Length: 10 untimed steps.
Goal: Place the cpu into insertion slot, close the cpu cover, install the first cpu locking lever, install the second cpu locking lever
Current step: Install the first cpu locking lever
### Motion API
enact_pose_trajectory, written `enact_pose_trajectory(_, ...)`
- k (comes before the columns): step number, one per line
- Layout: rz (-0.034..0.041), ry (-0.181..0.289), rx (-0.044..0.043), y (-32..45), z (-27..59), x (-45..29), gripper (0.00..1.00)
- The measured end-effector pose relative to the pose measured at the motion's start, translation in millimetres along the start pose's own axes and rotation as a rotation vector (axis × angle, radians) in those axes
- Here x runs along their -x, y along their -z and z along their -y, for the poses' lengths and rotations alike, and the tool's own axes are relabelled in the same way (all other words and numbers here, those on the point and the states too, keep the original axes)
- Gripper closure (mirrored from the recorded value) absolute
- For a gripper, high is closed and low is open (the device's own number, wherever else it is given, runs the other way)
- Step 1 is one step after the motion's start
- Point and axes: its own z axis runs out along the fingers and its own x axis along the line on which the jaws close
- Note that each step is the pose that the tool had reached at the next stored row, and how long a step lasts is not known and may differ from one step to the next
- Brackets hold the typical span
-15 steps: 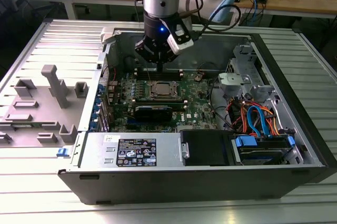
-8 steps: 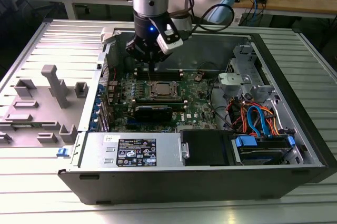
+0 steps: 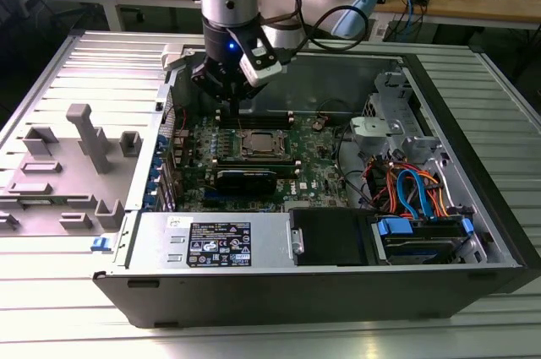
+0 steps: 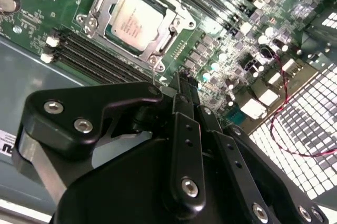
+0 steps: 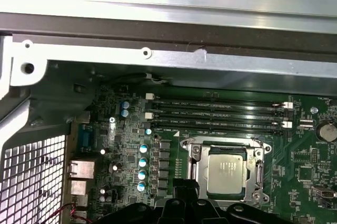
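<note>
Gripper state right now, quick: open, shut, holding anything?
Gripper: shut, holding nothing; the cpu lies under the closed cpu cover.

Print on cpu, power-supply label (both illegible).

A ribbed metal table carries an open computer case across the middle and the exterior view's right. A grey plastic holder lies just beside it on the exterior view's left.
</note>
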Motion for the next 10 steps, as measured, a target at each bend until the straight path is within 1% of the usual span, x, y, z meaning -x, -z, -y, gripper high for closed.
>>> enact_pose_trajectory(3, 0.0000, 0.000, 0.0000, 0.0, 0.0, -0.1, 0.89)
enact_pose_trajectory(5, 0.0003, 0.000, -0.0001, 0.1, 0.0, -1.5, 0.89)
enact_pose_trajectory(6, 0.0008, 0.000, -0.0001, 0.1, -0.1, -3.3, 0.89)
enact_pose_trajectory(8, 0.0020, 0.000, -0.0001, 0.2, -0.6, -9.4, 0.89)
enact_pose_trajectory(10, 0.0023, 0.001, -0.0002, 0.2, -1.1, -11.1, 0.89)
